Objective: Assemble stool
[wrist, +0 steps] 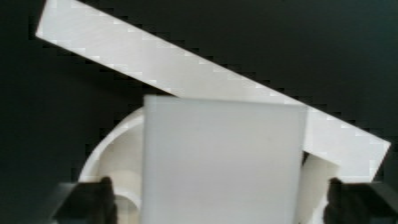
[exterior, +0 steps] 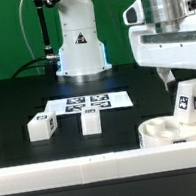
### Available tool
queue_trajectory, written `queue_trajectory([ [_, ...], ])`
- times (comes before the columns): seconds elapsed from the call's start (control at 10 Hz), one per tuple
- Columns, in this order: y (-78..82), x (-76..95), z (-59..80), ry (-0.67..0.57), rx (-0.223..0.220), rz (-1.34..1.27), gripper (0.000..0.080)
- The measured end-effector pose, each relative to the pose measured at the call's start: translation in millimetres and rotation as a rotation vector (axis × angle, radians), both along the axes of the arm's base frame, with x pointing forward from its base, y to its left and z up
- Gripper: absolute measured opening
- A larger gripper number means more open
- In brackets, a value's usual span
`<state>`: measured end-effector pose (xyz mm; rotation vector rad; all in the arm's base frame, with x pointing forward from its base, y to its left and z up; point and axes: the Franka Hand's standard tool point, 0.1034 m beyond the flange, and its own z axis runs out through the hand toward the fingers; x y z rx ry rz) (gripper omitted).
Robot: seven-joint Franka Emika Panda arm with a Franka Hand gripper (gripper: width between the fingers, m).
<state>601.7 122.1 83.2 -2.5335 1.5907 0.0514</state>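
Wide exterior and close wrist views share leg (exterior: 190, 101) (wrist: 222, 160).

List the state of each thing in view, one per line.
Seat: flat on the table.
Upright leg: standing in the seat.
Left leg: loose on table.
Middle leg: loose on table.
Gripper: open, jaws astride the upright leg.
Marker board: lying flat.

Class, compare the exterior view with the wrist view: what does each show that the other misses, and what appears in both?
Exterior view only: the marker board, loose legs and the arm's base. Wrist view only: the look down between both fingers onto the upright leg. Both: that leg, the seat and the rail.
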Motion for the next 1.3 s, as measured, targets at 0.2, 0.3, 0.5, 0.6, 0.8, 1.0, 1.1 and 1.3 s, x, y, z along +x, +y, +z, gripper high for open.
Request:
queue_trajectory([
  [0.2,2.2,1.4,13.7,-0.024,0.008,0.043,0.0645],
  [0.3,2.6,1.2,12.8,-0.025,0.011,0.045,0.0645],
  [0.5,2.5,0.9,11.6,-0.046,0.002,0.196,0.0649],
  [0.6,2.9,1.1,12.1,-0.058,-0.009,0.300,0.0649],
  [0.8,6.6,5.1,18.7,-0.098,-0.027,0.596,0.0649],
  [1.0,3.6,7.7,22.3,-0.135,-0.038,0.824,0.0649],
  [1.1,2.8,7.7,21.7,-0.146,-0.045,0.903,0.0649],
  [1.3,2.6,7.6,21.3,-0.160,-0.050,1.004,0.0649],
])
